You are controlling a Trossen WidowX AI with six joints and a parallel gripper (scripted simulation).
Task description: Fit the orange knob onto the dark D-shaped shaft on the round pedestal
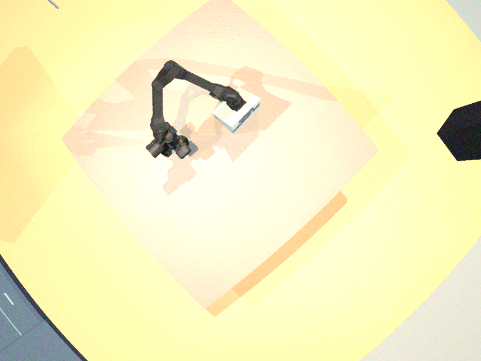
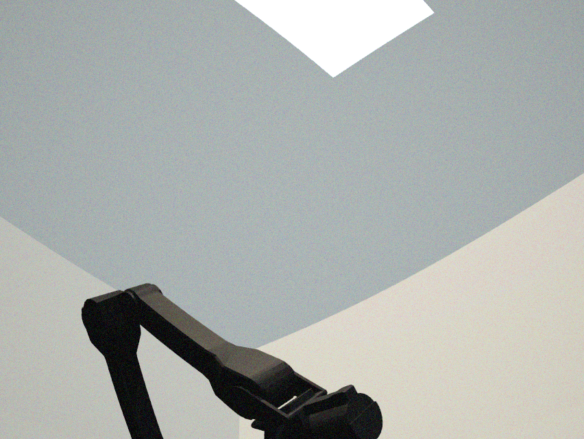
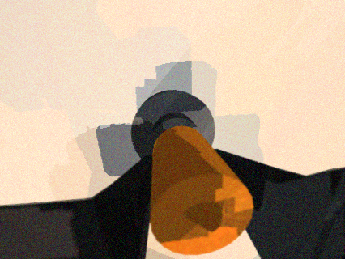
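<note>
The orange knob (image 3: 198,186) (image 1: 180,141) is large at the lower middle of the wrist view and a small speck in the top view. My gripper (image 3: 184,157) is shut on it, with one black finger at each side. The dark round pedestal (image 3: 172,99) stands behind the knob's far end in the wrist view. The knob's far end overlaps the lower middle of the pedestal. The D-shaped shaft is hidden behind the knob, and its flat side does not show. The frames do not show whether knob and shaft touch. The exterior view shows neither knob nor pedestal.
A white box-like block (image 1: 237,118) is at the arm's base in the top view. A black object (image 1: 462,132) stands at the far right. Shadows of the arm fall across the table (image 1: 233,210) and around the pedestal. The exterior view shows mainly arm links, walls and ceiling.
</note>
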